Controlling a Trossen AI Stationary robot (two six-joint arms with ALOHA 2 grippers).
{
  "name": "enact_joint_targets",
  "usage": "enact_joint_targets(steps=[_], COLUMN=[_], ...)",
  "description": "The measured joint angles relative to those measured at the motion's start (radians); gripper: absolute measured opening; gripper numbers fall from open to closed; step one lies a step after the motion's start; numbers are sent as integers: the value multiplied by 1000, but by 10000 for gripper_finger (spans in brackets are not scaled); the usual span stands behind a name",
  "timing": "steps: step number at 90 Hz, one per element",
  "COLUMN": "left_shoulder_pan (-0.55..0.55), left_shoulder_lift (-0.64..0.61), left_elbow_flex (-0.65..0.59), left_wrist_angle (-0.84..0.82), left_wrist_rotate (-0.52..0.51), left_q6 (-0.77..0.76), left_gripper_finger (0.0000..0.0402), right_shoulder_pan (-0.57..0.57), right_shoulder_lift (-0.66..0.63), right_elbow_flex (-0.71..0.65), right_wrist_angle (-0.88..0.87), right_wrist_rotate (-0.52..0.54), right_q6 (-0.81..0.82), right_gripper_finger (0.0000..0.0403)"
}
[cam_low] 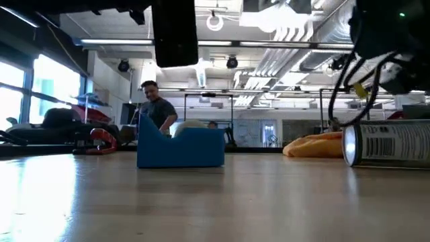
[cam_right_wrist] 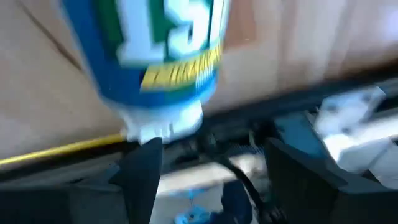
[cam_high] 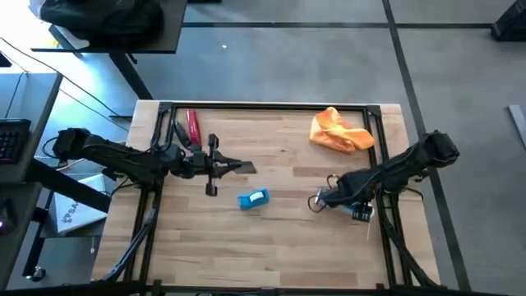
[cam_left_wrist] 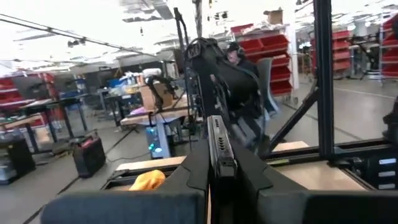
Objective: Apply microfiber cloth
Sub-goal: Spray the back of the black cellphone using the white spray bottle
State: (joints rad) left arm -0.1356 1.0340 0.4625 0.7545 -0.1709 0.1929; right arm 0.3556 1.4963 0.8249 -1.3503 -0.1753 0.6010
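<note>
**A:** So where's the microfiber cloth [cam_high: 340,131] at? Nobody's touching it. It's a crumpled orange heap at the far edge of the table [cam_high: 288,238], well beyond the right gripper [cam_high: 322,200].

**B:** Yeah, and the right gripper's fingers are spread apart with nothing between them, just beside a spray can [cam_right_wrist: 163,62] lying on its side. My guess is the can got laid down there so the claw is free to fetch the cloth.

**A:** Left gripper [cam_high: 245,168]?

**B:** Held above the wood, pinched on a flat black phone [cam_left_wrist: 220,147] edge-up, probably presenting it for wiping. A blue block [cam_high: 253,199] sits near it.

**A:** Any readable text?

**B:** Only a barcode on the can; the big white letters are too blurred.
</note>
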Motion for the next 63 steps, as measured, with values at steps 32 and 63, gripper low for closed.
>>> enact_joint_targets(steps=[32, 63], left_shoulder_pan=[-61, -95], left_shoulder_lift=[0, 20], left_elbow_flex=[0, 0], left_wrist_angle=[9, 21], left_wrist_rotate=[-124, -134], left_q6=[-6, -35], left_gripper_finger=[12, 12], right_shoulder_pan=[-25, -72], right_shoulder_lift=[0, 0], right_elbow_flex=[131, 185], right_wrist_angle=[252, 89], right_wrist_rotate=[168, 126], right_q6=[34, -88], right_gripper_finger=[249, 249])
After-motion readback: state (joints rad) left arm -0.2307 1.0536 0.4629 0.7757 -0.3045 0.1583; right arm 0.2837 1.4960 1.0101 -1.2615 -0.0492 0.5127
